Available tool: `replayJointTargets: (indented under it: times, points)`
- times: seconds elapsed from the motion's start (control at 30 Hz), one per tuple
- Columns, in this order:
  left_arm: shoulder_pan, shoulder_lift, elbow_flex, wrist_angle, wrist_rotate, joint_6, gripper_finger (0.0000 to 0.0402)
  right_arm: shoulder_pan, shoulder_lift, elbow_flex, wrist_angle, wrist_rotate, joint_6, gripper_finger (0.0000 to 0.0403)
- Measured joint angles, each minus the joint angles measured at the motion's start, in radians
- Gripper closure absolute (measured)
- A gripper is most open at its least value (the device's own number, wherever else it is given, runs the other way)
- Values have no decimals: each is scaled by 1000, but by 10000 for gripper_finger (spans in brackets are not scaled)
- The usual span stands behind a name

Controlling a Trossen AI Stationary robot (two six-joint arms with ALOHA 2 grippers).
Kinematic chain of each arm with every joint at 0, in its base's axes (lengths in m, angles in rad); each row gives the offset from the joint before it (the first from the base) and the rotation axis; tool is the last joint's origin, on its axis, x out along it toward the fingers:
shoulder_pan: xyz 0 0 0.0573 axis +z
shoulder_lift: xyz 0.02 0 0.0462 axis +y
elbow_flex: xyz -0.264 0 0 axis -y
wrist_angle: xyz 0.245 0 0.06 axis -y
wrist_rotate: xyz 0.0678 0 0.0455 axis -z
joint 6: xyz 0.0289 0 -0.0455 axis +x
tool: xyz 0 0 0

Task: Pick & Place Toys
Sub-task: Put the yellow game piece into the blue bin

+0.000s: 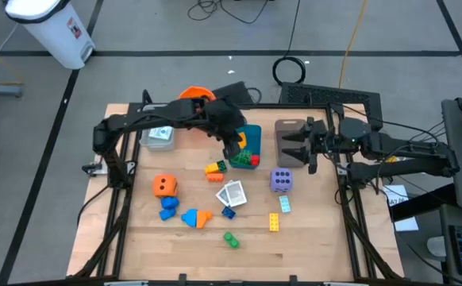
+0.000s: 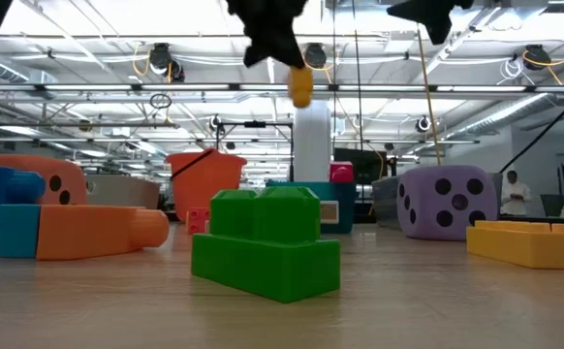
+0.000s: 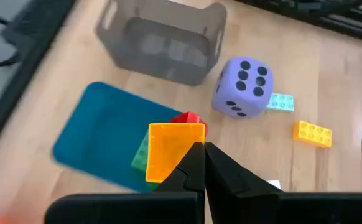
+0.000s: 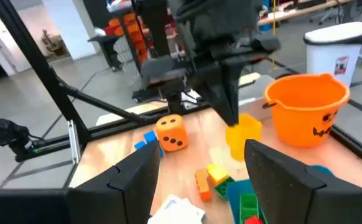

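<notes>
**Left gripper held a yellow brick above the teal tray**

Lowest in the high view, a green brick (image 1: pixel 230 238) lay alone on the tabletop (image 1: pixel 310 246), with bare wood toward the lower edge. Above it sat a yellow brick (image 1: pixel 273 222), white cards (image 1: pixel 232 193), blue and orange bricks (image 1: pixel 195 217), the orange die (image 1: pixel 164 186) and the purple die (image 1: pixel 281 180). At centre, the left gripper (image 3: pixel 203 163) was clenched on a yellow-orange brick (image 3: pixel 168 149) over the teal tray (image 1: pixel 252 133), which held red and green bricks. The right gripper (image 1: pixel 288 148), fingers spread and empty, hovered over the grey tray (image 1: pixel 288 125). The orange bucket (image 1: pixel 194 94) stood farthest.
</notes>
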Motion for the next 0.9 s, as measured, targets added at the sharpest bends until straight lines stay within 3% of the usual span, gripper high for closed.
replayJointTargets:
  times: [0.4, 0.57, 0.9]
  points:
    - [51, 189, -1, -25, 134, 123, 399, -1, 10, -41, -13, 10, 90, 177]
    - [51, 225, -1, -35, 137, 149, 397, -1, 10, -43, -14, 35, 126, 177]
    - [52, 212, 0, -47, 146, 163, 301, -1, 10, -43, -13, 86, 132, 177]
